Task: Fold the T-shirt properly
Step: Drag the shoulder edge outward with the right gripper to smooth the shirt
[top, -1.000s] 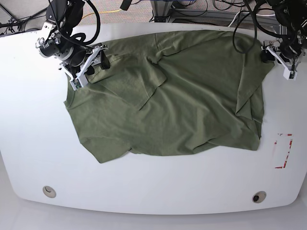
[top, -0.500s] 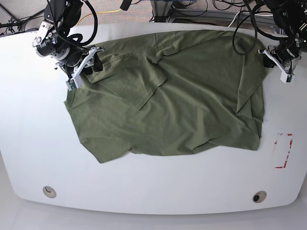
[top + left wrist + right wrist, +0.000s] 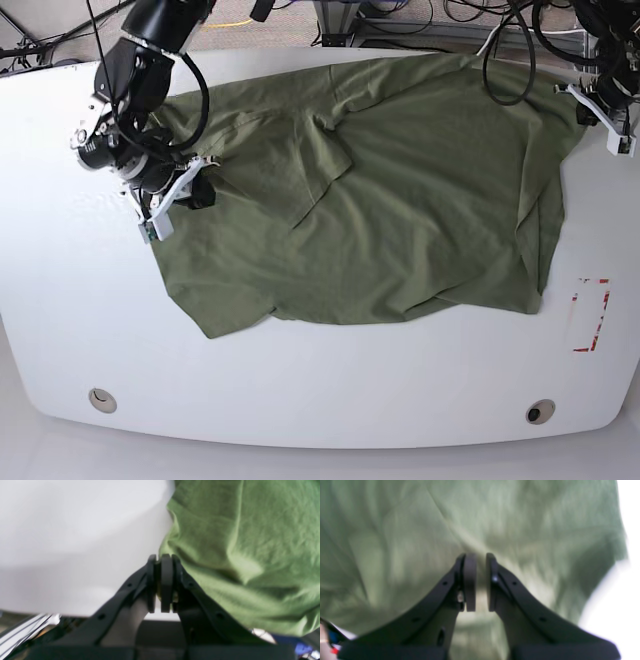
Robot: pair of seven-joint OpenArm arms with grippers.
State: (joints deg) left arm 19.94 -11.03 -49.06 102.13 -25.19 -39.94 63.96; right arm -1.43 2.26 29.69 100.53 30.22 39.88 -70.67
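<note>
Right pincer (image 3: 478, 582): black, its two pads held slightly apart, a blurred ridge of cloth seen in the gap. T-shirt (image 3: 402, 530): olive-green, wrinkled, by which most of the frame is filled. Desk (image 3: 620, 597): white, exposed at the right edge.

Bare table (image 3: 320, 385) near side; T-shirt (image 3: 400, 200) blankets far half.

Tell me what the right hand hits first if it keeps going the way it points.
Most likely the T-shirt: the right hand points into green cloth filling its view. Depth is unclear because of blur.
</note>
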